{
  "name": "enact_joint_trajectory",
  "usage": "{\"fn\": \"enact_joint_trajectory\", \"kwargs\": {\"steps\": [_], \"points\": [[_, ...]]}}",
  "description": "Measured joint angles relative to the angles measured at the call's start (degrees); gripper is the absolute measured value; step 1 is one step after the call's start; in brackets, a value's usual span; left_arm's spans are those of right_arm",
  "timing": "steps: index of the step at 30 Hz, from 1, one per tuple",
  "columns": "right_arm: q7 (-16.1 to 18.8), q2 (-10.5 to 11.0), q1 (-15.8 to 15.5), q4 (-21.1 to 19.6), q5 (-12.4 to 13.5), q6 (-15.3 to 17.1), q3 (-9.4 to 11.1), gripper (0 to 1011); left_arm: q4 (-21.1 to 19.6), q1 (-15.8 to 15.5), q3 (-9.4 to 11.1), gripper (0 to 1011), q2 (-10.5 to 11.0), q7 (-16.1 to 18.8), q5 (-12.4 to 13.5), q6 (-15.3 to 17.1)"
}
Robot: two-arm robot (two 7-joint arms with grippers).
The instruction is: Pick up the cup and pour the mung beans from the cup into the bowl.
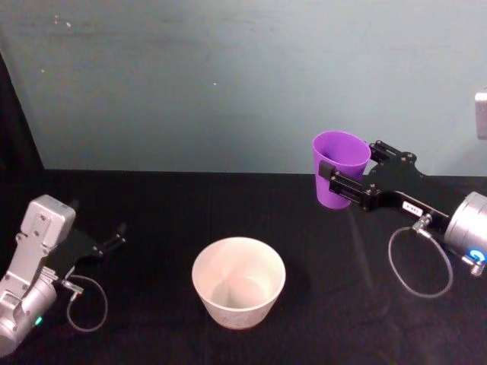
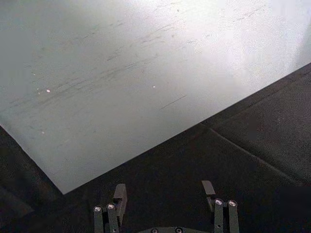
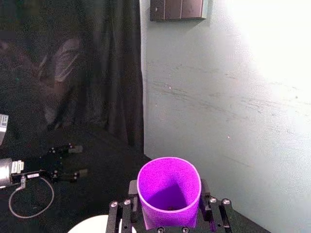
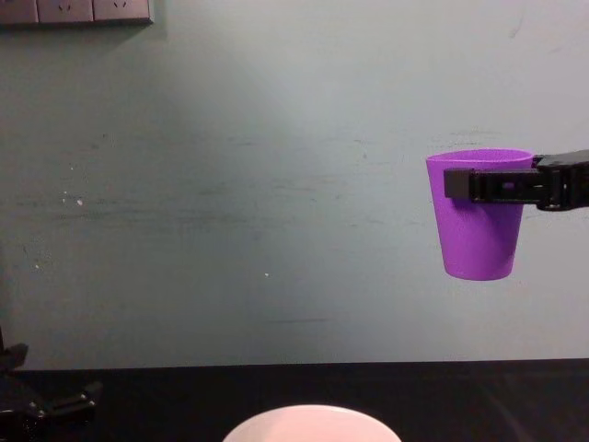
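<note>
At the right edge, a silver cylindrical wrist (image 1: 466, 220) with a blue glowing ring carries a grey cable loop (image 1: 389, 260) and the black, flat-linked, white-labelled right gripper (image 1: 350, 160). At lower left, a boxy silver-grey wrist housing (image 1: 38, 243), green-lit, bears a thinner cable loop (image 1: 105, 304) and the black left gripper (image 1: 99, 217). Silver screw heads (image 2: 218, 202) stud its finger links.

Back wall (image 1: 228, 76) pale grey-green, matte, with scuffs and small white specks; it meets the table along a straight edge; table (image 1: 152, 220) covered in black cloth, a fold line visible in the left wrist view; black curtain (image 3: 114, 73) hangs at the wall's left end; grey socket panel (image 4: 75, 9) mounted high on the wall; strong glare (image 3: 272, 43) washes out part of the wall in the right wrist view.
</note>
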Motion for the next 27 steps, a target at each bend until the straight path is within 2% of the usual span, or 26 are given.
{"fn": "enact_joint_trajectory", "kwargs": {"steps": [8,10,11,18,21,22,24,26,27], "points": [[0.0,-0.11,1.35,1.33,0.74,-0.81,-0.75,723,0.0,0.0,0.0,1003,0.0,0.0,0.0,0.0],[0.47,-0.81,2.83,3.66,0.81,-1.71,-2.11,723,0.0,0.0,0.0,1003,0.0,0.0,0.0,0.0],[0.47,-0.81,2.83,3.66,0.81,-1.71,-2.11,723,0.0,0.0,0.0,1003,0.0,0.0,0.0,0.0],[2.24,-3.08,6.42,10.29,0.38,-4.18,-5.45,723,0.0,0.0,0.0,1003,0.0,0.0,0.0,0.0],[2.92,-4.1,7.88,13.3,-0.51,-5.24,-6.97,723,0.0,0.0,0.0,1003,0.0,0.0,0.0,0.0],[3.16,-4.75,9.24,15.72,-2.46,-5.92,-8.76,723,0.0,0.0,0.0,1003,0.0,0.0,0.0,0.0],[3.1,-4.76,9.64,16.14,-3.69,-5.93,-9.53,722,0.0,0.0,0.0,1003,0.0,0.0,0.0,0.0],[2.65,-4.55,10.21,16.35,-6.57,-5.64,-10.97,723,0.0,0.0,0.0,1004,0.0,0.0,0.0,0.0],[2.65,-4.55,10.21,16.35,-6.57,-5.64,-10.97,723,0.0,0.0,0.0,1003,0.0,0.0,0.0,0.0]]}}
